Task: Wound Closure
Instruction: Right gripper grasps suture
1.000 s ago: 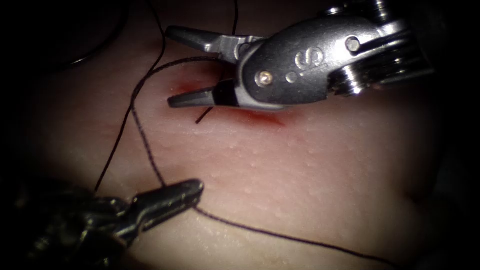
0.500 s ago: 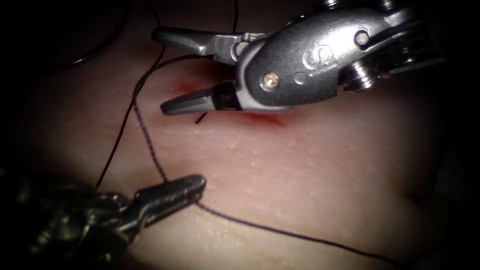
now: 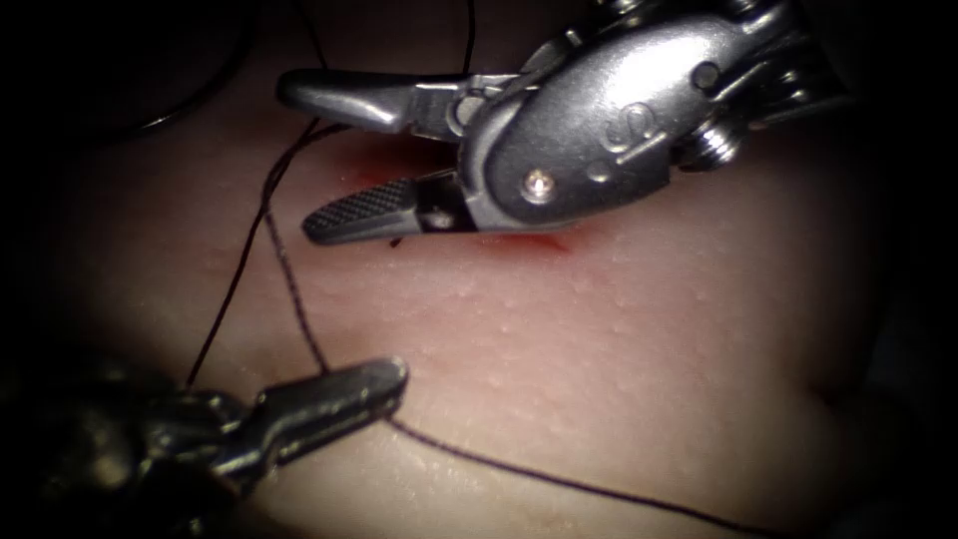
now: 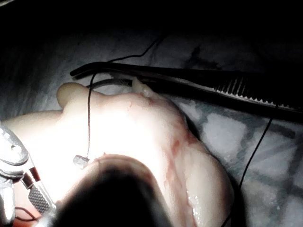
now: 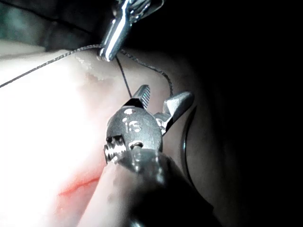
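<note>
My right tool [image 3: 297,158] reaches in over the cut [image 3: 534,240] with its jaws open and holds nothing. A dark thread [image 3: 289,284] curves past the jaws' tips on the cut's left and runs down to my left tool [image 3: 391,375]. The left tool is shut on this thread low on the tissue [image 3: 619,349]. From there the thread trails off to the right. A short cut end of thread [image 3: 395,242] sticks out under the right tool's lower jaw. In the right wrist view the open right tool [image 5: 163,97] faces the left tool [image 5: 112,40], which is shut on the thread [image 5: 47,61].
Red fluid [image 3: 364,172] stains the tissue around the cut. Metal forceps [image 4: 213,80] lie on the cloth behind the tissue [image 4: 142,132]. The curved needle lies in the dark at the upper left.
The right tool has slid left and rolled, so its open jaws now reach past the thread's curve. The left tool has stayed almost still, still shut on the thread.
</note>
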`<state>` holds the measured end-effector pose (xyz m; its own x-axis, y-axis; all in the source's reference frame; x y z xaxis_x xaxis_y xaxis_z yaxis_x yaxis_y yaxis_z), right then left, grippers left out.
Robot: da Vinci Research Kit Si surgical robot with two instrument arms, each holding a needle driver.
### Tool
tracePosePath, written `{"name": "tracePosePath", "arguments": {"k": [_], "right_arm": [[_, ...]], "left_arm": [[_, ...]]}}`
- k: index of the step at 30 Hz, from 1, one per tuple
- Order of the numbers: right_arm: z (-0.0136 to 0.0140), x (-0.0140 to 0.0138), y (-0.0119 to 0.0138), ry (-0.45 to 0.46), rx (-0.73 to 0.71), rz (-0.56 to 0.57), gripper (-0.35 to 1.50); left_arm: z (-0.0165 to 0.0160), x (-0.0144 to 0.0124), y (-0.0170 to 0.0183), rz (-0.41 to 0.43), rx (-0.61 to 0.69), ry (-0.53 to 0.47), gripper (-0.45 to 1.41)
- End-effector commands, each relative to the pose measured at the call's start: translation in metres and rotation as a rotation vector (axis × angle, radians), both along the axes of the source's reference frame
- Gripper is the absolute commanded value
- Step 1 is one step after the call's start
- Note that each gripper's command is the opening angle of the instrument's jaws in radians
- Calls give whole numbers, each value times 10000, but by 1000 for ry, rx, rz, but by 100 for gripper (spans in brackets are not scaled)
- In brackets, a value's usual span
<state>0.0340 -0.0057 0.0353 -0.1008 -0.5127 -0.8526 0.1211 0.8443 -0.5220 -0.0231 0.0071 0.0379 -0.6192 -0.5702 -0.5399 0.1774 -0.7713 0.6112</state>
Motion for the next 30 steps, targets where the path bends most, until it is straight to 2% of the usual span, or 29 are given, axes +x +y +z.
{"name": "tracePosePath", "arguments": {"k": [1, 5, 12, 14, 16, 17, 18, 19, 21, 30], "right_arm": [[1, 11, -8, 11, -1, -9, 98], [-4, 17, -22, 37, -12, -34, 98], [-8, 18, -28, 55, -17, -51, 96], [-8, 18, -29, 56, -18, -52, 86], [-7, 18, -31, 58, -20, -55, 68], [-7, 18, -31, 58, -20, -55, 68], [-7, 19, -32, 63, -21, -56, 49], [-6, 19, -33, 69, -53, -70, 12], [-6, 20, -35, 65, -65, -96, -33], [9, 15, -29, 58, -61, -132, -35]], "left_arm": [[5, -5, -8, 0, 9, -2, -45], [4, -3, -6, 6, 24, -10, -45], [7, -1, -4, 14, 31, -18, -45], [7, 0, -5, 15, 31, -19, -45], [6, 1, -5, 12, 36, -21, -45], [6, 1, -5, 12, 36, -21, -45], [6, 1, -5, 13, 35, -21, -45], [6, 2, -5, 13, 35, -21, -45], [6, 2, -5, 13, 35, -21, -45], [5, 3, -7, 16, 35, -24, -45]]}}
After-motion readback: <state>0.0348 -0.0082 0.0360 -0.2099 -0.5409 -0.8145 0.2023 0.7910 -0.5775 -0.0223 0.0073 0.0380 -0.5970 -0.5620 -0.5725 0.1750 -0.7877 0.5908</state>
